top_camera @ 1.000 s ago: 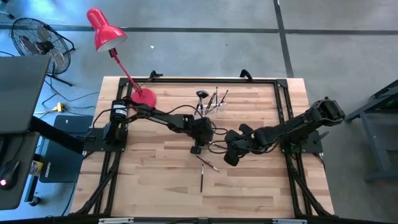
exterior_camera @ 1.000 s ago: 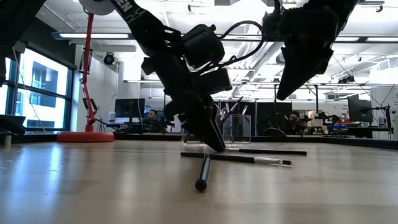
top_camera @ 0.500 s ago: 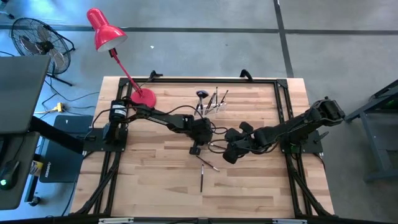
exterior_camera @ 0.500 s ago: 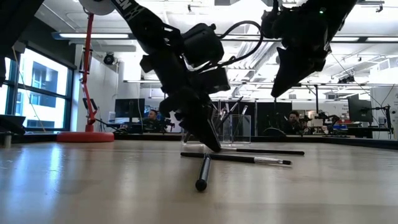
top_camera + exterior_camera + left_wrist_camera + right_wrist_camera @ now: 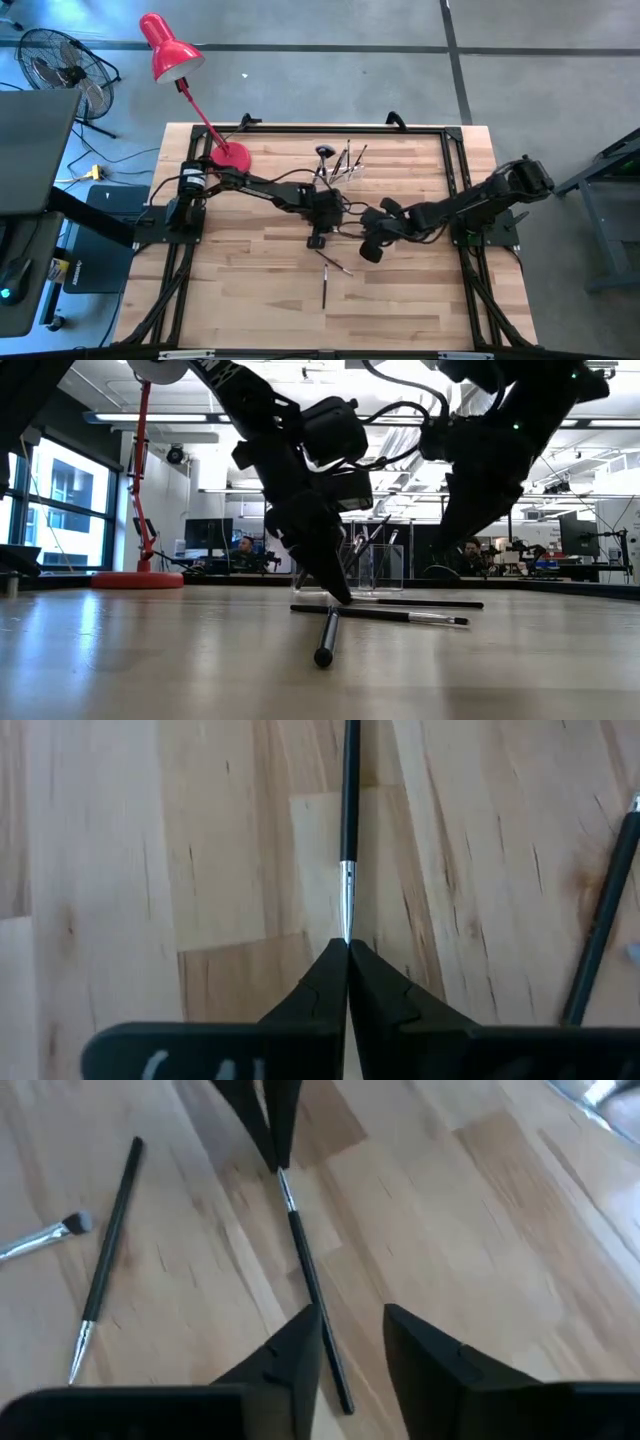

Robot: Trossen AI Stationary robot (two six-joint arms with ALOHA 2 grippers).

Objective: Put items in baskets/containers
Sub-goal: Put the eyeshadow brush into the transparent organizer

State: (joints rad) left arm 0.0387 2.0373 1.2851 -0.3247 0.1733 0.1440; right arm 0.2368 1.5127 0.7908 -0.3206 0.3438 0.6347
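On pale wood, left hand (image 5: 347, 952) pinches slim brush's (image 5: 348, 810) silvery ferrule.

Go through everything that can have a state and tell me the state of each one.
left gripper: shut on the brush's silvery ferrule
brush: lying on the table, pinched at one end
right gripper: open, holding nothing
clear holder: upright, several brushes standing inside
two other brushes: loose on the wood

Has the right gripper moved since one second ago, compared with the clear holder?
Yes. In the low view the right gripper has come lower and slightly left, toward the clear holder.
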